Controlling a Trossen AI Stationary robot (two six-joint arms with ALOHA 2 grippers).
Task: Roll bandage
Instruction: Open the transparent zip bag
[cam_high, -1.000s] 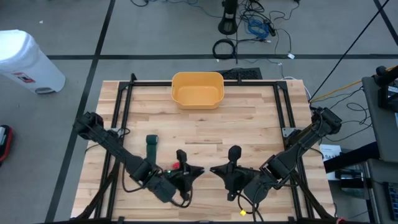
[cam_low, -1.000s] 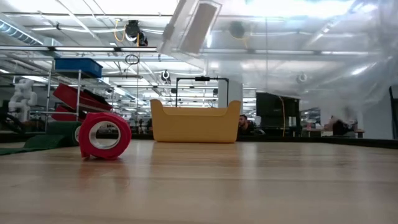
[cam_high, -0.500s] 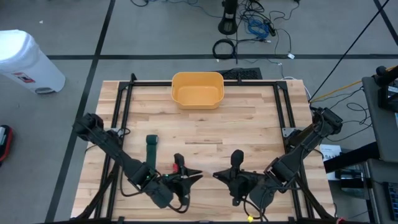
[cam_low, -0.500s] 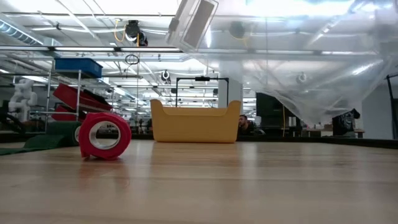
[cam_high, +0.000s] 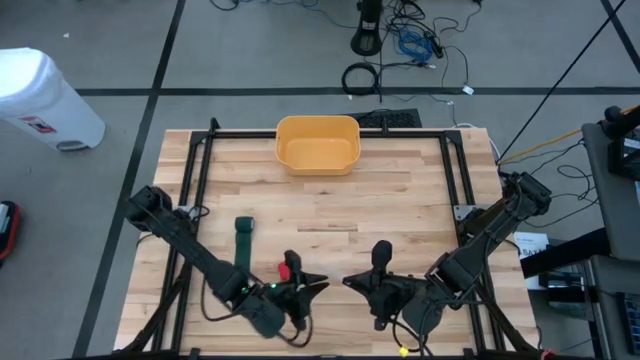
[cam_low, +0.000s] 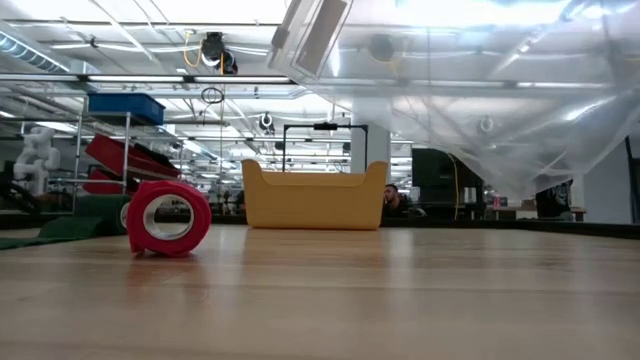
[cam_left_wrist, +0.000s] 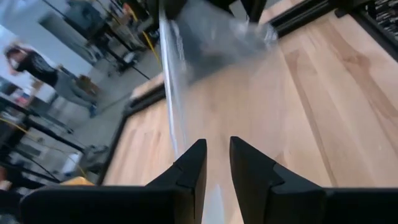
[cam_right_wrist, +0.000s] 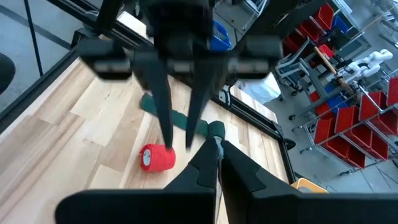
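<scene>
Both arms reach high over the near part of the table, folded at the elbow and pointing toward each other across the middle. The left arm runs from its base at the left edge down to the left gripper (cam_high: 312, 284), whose fingers (cam_left_wrist: 189, 171) stand slightly apart with a narrow gap between them. The right arm comes from the right edge to the right gripper (cam_high: 350, 284), its fingers (cam_right_wrist: 208, 163) pressed together. The two fingertips sit near each other, not touching.
</scene>
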